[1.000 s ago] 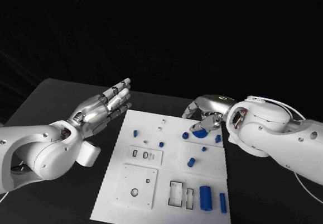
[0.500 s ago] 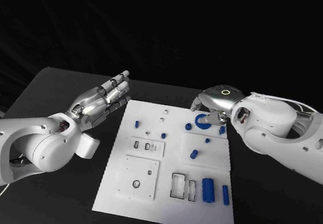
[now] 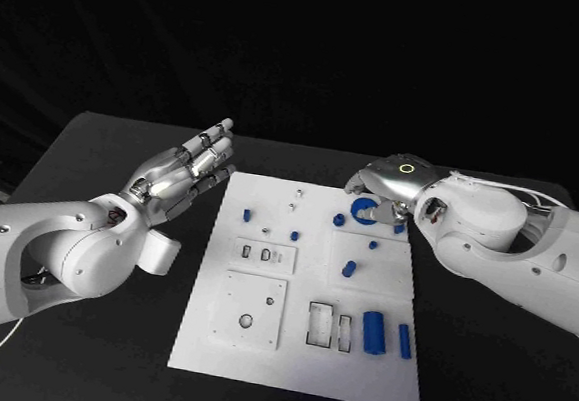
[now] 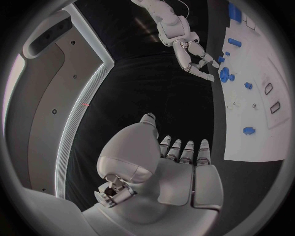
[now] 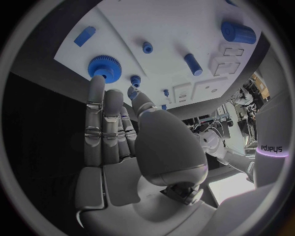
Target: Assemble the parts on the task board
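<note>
Head view: right robot hand [image 3: 383, 186] over the task board [image 3: 299, 363], at its far edge.
Its fingertips hover above the blue gear [image 5: 102, 67] there; they do not grip it. Left robot hand [image 3: 181, 177] hovers beside the board's left edge, fingers straight, holding nothing.

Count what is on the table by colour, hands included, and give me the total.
Blue parts on the board, counting the gear: 9
White task board: 1
Silver hands, left hand and right hand: 2
Total: 12
</note>
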Action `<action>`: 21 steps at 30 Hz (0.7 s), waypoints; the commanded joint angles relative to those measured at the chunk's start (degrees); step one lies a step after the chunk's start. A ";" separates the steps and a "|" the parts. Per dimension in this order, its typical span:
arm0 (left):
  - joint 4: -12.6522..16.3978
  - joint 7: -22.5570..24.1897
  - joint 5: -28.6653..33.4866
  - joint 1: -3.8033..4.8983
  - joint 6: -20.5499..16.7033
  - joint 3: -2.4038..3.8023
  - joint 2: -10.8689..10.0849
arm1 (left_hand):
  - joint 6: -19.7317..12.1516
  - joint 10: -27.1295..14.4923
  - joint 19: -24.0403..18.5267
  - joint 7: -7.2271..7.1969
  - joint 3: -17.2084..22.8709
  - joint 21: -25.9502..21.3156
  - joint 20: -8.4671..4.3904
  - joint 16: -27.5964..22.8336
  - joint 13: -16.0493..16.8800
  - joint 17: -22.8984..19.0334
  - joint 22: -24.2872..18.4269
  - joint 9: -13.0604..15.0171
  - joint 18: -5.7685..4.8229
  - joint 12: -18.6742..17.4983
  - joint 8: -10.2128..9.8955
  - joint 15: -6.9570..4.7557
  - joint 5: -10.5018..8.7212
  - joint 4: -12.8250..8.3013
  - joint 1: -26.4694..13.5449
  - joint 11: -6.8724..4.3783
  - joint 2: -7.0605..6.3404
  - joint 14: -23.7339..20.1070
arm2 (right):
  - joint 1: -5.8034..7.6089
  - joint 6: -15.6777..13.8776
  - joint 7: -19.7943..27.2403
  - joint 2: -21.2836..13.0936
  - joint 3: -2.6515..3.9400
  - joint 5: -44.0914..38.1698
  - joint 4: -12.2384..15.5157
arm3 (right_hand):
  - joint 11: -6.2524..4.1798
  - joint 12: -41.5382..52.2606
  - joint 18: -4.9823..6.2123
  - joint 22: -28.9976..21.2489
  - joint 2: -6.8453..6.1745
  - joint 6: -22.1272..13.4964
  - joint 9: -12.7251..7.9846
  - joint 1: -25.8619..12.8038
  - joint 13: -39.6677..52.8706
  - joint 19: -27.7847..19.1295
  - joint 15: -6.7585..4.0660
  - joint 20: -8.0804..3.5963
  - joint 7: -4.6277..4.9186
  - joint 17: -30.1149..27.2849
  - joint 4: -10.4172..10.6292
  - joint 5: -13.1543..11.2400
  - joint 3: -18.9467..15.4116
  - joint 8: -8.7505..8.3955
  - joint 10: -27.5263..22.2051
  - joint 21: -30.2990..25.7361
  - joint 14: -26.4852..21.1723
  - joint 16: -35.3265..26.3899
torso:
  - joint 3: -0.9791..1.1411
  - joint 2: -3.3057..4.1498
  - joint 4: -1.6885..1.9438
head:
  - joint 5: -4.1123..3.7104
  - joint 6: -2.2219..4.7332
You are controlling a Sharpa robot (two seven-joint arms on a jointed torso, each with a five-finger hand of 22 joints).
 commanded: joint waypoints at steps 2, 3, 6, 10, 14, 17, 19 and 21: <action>-0.31 0.68 0.70 0.09 1.54 0.03 0.39 | 0.39 0.02 -0.03 0.46 0.42 -0.21 0.23 -0.21 -0.06 -0.08 -0.09 0.07 0.79 -0.33 0.31 0.47 0.50 -0.03 0.80 0.62 -0.04 -0.05 | -0.76 -2.64 1.23 0.39 0.03 -0.56 -0.99 | 0.59 -0.72 0.13 0.47 -0.51 -1.30 -0.74 -0.11 -0.11 -0.07 0.50 0.49 0.32 1.08 -0.03 0.55 0.76 -0.51 0.34 0.61 0.17 0.89 | -0.11 -0.15 0.10 | -0.05 -0.31; -0.39 0.71 0.74 0.09 1.54 0.03 0.44 | 0.40 0.02 -0.03 0.49 0.43 -0.21 0.23 -0.21 -0.06 -0.08 -0.09 0.07 0.79 -0.33 0.32 0.49 0.55 -0.03 0.84 0.67 -0.04 -0.05 | -0.94 -2.83 1.41 0.51 0.03 -0.41 -1.23 | 0.65 -0.89 0.14 0.62 -0.54 -1.61 -0.98 -0.05 -0.13 -0.11 0.54 0.51 0.40 1.45 -0.07 0.81 0.97 -0.52 0.43 0.71 0.21 1.16 | -0.13 -0.13 0.13 | -0.04 -0.40; -0.59 0.78 0.83 0.09 1.50 0.02 0.58 | 0.18 0.02 -0.03 0.17 0.53 -0.21 0.30 -0.21 -0.06 -0.08 -0.09 0.03 0.74 -0.33 0.27 0.62 0.81 -0.08 1.16 1.09 -0.06 -0.05 | -1.42 -3.27 1.97 0.94 0.03 0.02 -1.88 | 0.72 -1.13 0.14 0.94 -0.58 -1.80 -1.35 0.04 -0.13 -0.19 0.59 0.54 0.50 2.77 -0.13 1.34 1.42 -0.43 0.81 0.94 0.46 2.16 | -0.13 -0.30 0.10 | 0.13 -0.64; -0.83 0.83 0.88 0.09 1.53 0.02 0.73 | 0.07 0.02 -0.03 -0.11 0.59 -0.21 0.34 -0.21 -0.06 -0.08 -0.09 0.02 0.71 -0.33 0.24 0.70 1.04 -0.11 1.37 1.35 -0.09 -0.05 | -1.96 -3.67 2.62 1.47 0.03 0.42 -2.50 | 0.71 -1.53 0.16 1.60 -0.69 -0.25 -1.56 -0.20 -0.14 -0.31 0.58 0.57 0.47 4.79 0.05 1.52 2.21 0.13 1.67 1.44 0.86 3.76 | -0.18 -0.38 0.15 | 0.33 -0.71; -1.04 0.84 0.90 0.09 1.54 0.02 0.83 | 0.03 0.02 -0.03 -0.38 0.65 -0.21 0.37 -0.21 -0.06 -0.08 -0.09 0.01 0.68 -0.33 0.24 0.76 1.28 -0.16 1.57 1.50 -0.11 -0.05 | -2.45 -3.64 3.11 2.11 0.03 0.77 -3.33 | 0.36 -2.14 0.20 2.38 -0.99 2.08 -1.48 -0.53 -0.16 -0.65 0.45 0.51 0.06 5.94 0.34 1.52 3.29 0.76 2.40 1.94 0.83 4.63 | -0.23 -0.45 0.08 | 0.57 -1.00; -1.17 0.82 0.91 0.08 1.60 0.02 0.91 | 0.01 0.02 -0.03 -0.49 0.67 -0.21 0.38 -0.21 -0.06 -0.08 -0.09 0.01 0.67 -0.33 0.24 0.78 1.35 -0.18 1.63 1.54 -0.12 -0.05 | -2.80 -3.62 3.36 2.54 0.03 1.07 -4.00 | 0.27 -2.33 0.20 2.62 -1.07 2.68 -1.41 -0.67 -0.16 -0.82 0.34 0.50 -0.18 6.25 0.48 1.50 3.68 0.87 2.60 2.06 0.78 4.83 | -0.25 -0.49 0.01 | 0.63 -1.09; -1.30 0.82 0.94 0.08 1.65 0.02 0.98 | -0.02 0.02 -0.03 -0.61 0.69 -0.21 0.39 -0.21 -0.06 -0.08 -0.09 0.01 0.66 -0.33 0.23 0.81 1.42 -0.20 1.70 1.58 -0.13 -0.05 | -3.03 -3.64 3.50 2.82 0.03 1.38 -4.43 | 0.26 -2.45 0.19 2.76 -1.12 3.02 -1.36 -0.85 -0.16 -0.92 0.31 0.50 -0.25 6.68 0.64 1.38 3.87 0.93 2.70 2.12 0.84 5.15 | -0.24 -0.53 -0.01 | 0.64 -1.15; -1.46 0.79 1.00 0.08 1.72 0.02 1.07 | 0.00 0.02 -0.03 -0.65 0.70 -0.21 0.40 -0.21 -0.06 -0.08 -0.09 0.01 0.66 -0.33 0.24 0.82 1.45 -0.21 1.73 1.61 -0.13 -0.05 | -3.21 -3.66 3.62 3.05 0.03 1.57 -4.75 | 0.26 -2.52 0.18 2.86 -1.14 3.24 -1.33 -0.96 -0.16 -0.96 0.30 0.50 -0.30 7.06 0.75 1.30 4.00 0.97 2.77 2.18 0.92 5.46 | -0.27 -0.56 0.00 | 0.67 -1.21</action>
